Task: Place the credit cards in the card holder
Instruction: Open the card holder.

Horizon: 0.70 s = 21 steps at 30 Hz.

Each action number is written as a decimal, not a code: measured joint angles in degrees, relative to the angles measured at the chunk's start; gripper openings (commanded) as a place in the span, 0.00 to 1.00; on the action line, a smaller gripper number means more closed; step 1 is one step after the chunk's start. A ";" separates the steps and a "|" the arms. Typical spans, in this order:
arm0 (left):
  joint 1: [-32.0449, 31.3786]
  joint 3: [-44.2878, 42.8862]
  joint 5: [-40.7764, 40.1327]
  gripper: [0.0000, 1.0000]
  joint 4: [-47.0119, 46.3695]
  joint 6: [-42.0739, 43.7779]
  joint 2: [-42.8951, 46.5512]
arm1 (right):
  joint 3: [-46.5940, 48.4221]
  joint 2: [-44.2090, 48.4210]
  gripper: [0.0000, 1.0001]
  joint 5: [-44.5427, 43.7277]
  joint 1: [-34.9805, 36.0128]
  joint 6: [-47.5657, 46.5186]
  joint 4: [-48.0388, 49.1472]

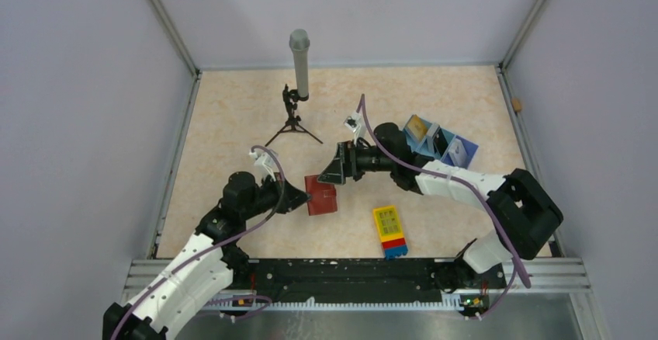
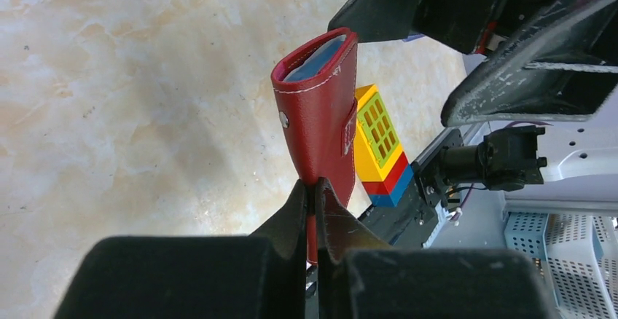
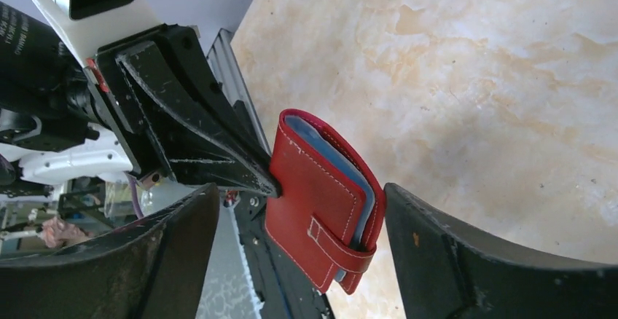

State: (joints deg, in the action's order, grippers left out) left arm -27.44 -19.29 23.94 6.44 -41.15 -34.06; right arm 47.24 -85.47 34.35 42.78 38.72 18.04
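The dark-red card holder (image 1: 321,195) hangs folded, its tab wrapped round the blue-grey pockets. My left gripper (image 2: 315,188) is shut on one edge of the card holder (image 2: 321,115) and holds it off the table. My right gripper (image 3: 299,191) is open and straddles the card holder (image 3: 321,195) at the tab end; its right finger (image 3: 437,253) is very near the red cover. A yellow-gold credit card (image 1: 417,128) and a pale one (image 1: 460,150) stand in the light-blue tray (image 1: 471,156) at the back right.
A yellow, red and blue block (image 1: 390,231) lies near the front edge, right of centre, and shows behind the wallet as the block (image 2: 379,144). A grey cylinder on a small black tripod (image 1: 298,84) stands at the back. Both arms meet over the table's middle.
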 measured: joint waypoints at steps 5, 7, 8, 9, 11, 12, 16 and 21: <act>-0.02 -0.11 -0.63 0.00 -0.09 -0.37 -1.49 | 0.92 -1.62 0.55 0.09 0.94 -1.18 -0.26; -0.04 -0.11 -0.85 0.00 -0.17 -0.72 -1.95 | 0.92 -2.08 0.43 0.17 0.98 -1.44 -0.44; -0.04 -0.11 -0.90 0.00 -0.28 -0.81 -2.19 | 0.92 -2.27 0.39 0.20 0.98 -1.68 -0.50; -0.04 -0.11 -0.90 0.00 -0.39 -0.92 -2.38 | 0.92 -2.38 0.34 0.20 0.96 -1.79 -0.50; -0.04 -0.11 -1.05 0.00 -0.48 -1.14 -2.89 | 0.92 -2.47 0.17 0.26 0.96 -2.10 -0.59; -0.04 -0.11 -1.22 0.00 -0.48 -1.31 -3.30 | 0.92 -2.47 0.07 0.26 0.96 -2.36 -0.63; -0.04 -0.22 -1.75 0.42 -0.87 -2.19 -4.52 | 1.60 -2.47 0.00 -0.35 0.96 -3.80 -2.80; -0.04 -3.30 -5.18 0.77 0.02 -3.80 -5.49 | 4.24 -1.49 0.00 -5.01 1.46 -9.92 -10.60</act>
State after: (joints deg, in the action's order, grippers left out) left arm -27.49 -22.59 18.76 6.46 -44.95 -39.55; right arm 51.48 -86.96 29.34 44.25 28.80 7.44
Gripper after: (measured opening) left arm 0.669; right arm 0.046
